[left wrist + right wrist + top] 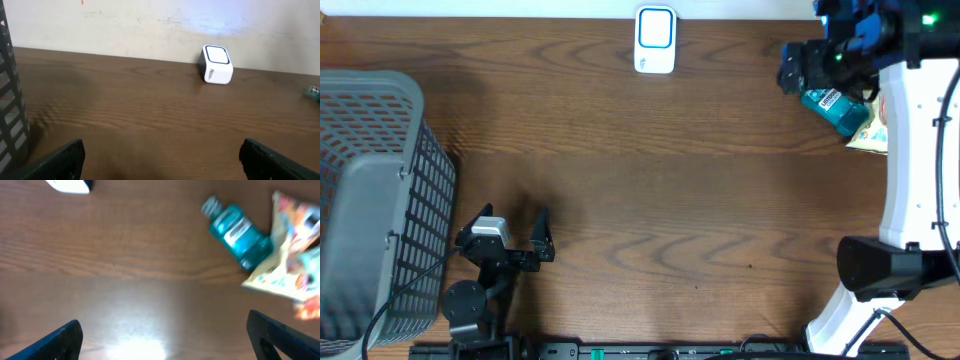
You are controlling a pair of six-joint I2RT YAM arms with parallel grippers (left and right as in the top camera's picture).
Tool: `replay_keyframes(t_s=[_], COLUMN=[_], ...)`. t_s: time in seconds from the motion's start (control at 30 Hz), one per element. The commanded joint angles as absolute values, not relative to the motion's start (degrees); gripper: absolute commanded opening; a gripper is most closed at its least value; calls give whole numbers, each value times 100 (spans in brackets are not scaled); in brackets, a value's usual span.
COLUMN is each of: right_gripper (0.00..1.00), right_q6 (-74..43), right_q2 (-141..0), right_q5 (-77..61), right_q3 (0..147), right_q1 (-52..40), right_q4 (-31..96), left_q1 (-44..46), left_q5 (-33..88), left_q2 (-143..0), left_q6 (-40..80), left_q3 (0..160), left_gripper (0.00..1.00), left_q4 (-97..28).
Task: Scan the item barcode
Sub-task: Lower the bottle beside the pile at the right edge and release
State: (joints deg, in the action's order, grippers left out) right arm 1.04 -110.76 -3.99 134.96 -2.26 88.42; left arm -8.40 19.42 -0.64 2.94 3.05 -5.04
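Left claw [162,162] apart, empty, facing scanner [216,64]; right claw [165,340] apart, empty, near teal bottle [239,234] lying against packet [292,265]

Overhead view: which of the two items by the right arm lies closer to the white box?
The teal bottle, lying on its side; the colourful packet sits beyond it, farther right.

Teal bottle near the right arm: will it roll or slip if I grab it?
Lying on its side, the teal bottle may roll if nudged. Its smooth plastic looks slippery. The colourful packet beside its base may shift too.
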Motion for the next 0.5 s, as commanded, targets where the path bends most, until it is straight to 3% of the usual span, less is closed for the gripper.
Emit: replay_keyframes(t_s=[0.0, 0.47], right_gripper=[99, 99], right_q6=[867, 1063], right_q2=[-10560, -9201], right_q5=[-311, -115], right_q3=[13522, 13472], right_q1=[-213, -213], right_q4=[8565, 8696], left_q1=[-827, -827], left_q5=[2036, 2036], left_q2=[-34, -34], left_q6=[244, 246], left_q3=[204, 204], left_gripper=[98, 98], left_q4=[-663, -663])
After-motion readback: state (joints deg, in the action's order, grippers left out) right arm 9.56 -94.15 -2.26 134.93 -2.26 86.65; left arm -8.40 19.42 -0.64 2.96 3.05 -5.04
